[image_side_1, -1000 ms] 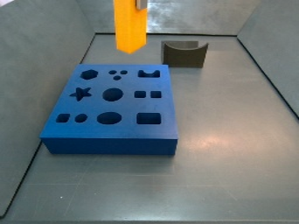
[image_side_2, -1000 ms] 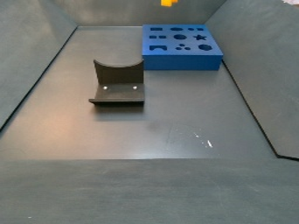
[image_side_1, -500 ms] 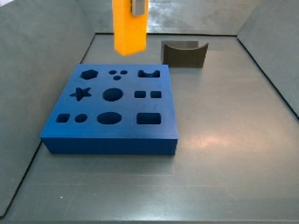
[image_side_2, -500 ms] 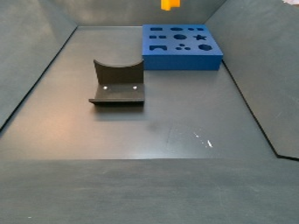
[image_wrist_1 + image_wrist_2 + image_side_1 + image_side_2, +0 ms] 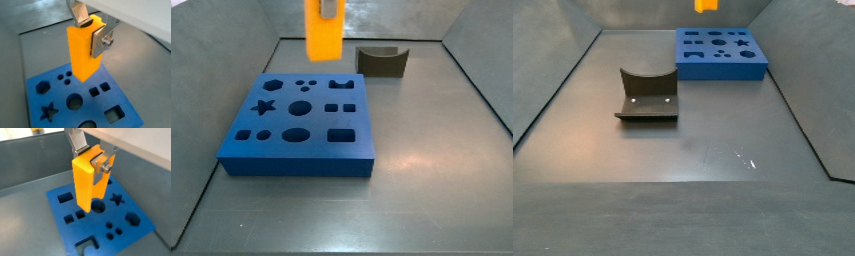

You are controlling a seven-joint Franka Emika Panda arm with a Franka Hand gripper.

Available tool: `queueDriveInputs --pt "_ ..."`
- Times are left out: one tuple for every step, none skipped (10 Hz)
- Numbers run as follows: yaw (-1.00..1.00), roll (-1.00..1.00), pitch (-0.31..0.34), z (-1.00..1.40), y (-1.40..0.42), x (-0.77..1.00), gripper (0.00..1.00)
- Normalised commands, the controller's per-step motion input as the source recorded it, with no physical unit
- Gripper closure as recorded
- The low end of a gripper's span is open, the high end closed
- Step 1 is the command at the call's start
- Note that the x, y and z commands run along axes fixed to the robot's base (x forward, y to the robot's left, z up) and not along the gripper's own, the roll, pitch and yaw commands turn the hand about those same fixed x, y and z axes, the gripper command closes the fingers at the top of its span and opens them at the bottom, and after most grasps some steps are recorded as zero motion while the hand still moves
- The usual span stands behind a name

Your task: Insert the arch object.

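A: What sits nearest the blue board (image 5: 301, 125) on the bench (image 5: 425, 190)?

B: Nothing touches it. The board lies flat, its shaped holes facing up: a star, circles, squares, and an arch-shaped notch at one edge. In both side views it stands alone on the grey surface.

A: And above the board?

B: The arch object (image 5: 85, 50), a bright orange, tall, narrow block, hangs upright over the board and clear of it. In both wrist views its lower end is over the middle rows of holes, not in any of them.

A: What holds it?

B: The tool (image 5: 93, 31) is clamped on the block's upper part. One silver finger (image 5: 102, 162) presses flat on its side face; the opposite one shows behind its top edge.

A: Farther off?

B: A dark olive-brown block (image 5: 382, 61) with a curved scoop on top stands well apart from the board, near the back wall in a side view. In a side view (image 5: 647, 94) it rests on a flat base.
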Motion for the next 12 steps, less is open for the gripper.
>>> queueDriveInputs --pt "-0.76 -0.15 -0.276 -0.15 0.18 0.21 1.00" --pt "-0.73 -0.10 -0.266 -0.09 0.21 0.21 1.00" --pt "-0.70 0.00 -0.184 -0.14 0.26 0.15 1.00" --pt "-0.69 0.00 -0.141 -0.24 0.29 0.10 1.00" --pt "-0.61 0.00 -0.134 -0.31 0.38 0.05 1.00" --pt "-0.54 0.00 -0.131 -0.37 0.42 0.08 1.00" --pt "-0.53 0.02 -0.124 -0.39 0.41 0.09 1.00" --pt "-0.35 0.01 -0.117 -0.33 0.34 0.00 1.00" --pt "-0.03 0.13 -0.047 -0.33 0.18 0.00 1.00" --pt "0.00 0.22 -0.013 -0.30 0.12 0.00 1.00" --pt "0.00 0.16 -0.017 -0.27 0.14 -0.05 1.00" --pt "0.01 0.16 -0.004 -0.34 0.05 0.00 1.00"
